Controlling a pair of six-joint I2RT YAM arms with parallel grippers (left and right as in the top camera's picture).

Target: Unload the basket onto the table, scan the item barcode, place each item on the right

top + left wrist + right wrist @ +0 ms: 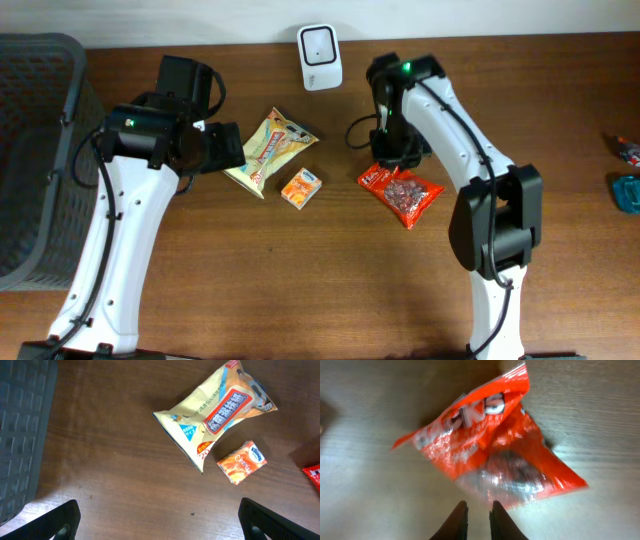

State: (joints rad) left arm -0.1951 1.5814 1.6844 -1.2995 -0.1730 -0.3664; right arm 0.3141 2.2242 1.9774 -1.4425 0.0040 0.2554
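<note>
Red snack bag (401, 192) flat on table (300, 290), just ahead of right gripper (479, 506), nearly closed, seemingly empty. Idle left gripper (160, 517) wide open, holding nothing. Open, pinch one edge firmly, turn barcode toward white scanner (320, 45).

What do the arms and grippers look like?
Left arm and right arm: white shells, black joints, black cables alongside, a green light on each. Left gripper has black fingers; right gripper has dark, tapered ones.
</note>
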